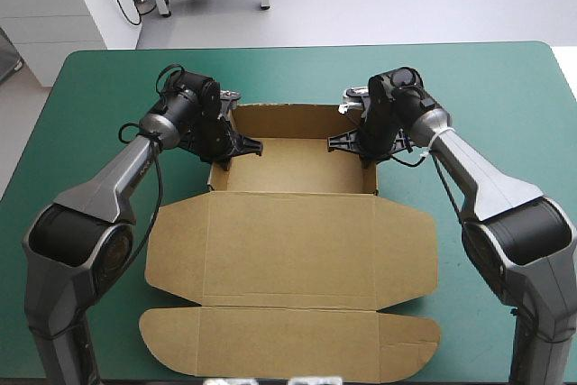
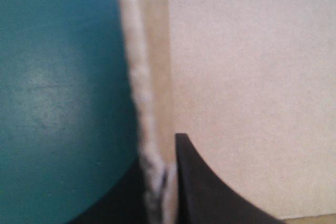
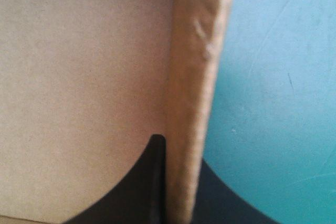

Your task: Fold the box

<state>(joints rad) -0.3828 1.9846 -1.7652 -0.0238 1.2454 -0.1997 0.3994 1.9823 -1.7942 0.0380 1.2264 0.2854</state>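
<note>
L claw point(image 2: 158, 157) & R claw point(image 3: 178, 153) each pinch a raised side wall of the box point(image 1: 288, 250), tray open, lid flat.

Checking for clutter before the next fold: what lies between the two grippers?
Only the box: its bare floor, with nothing on it, runs from the left gripper to the right gripper, each shut on a side wall. The high view shows it.
</note>
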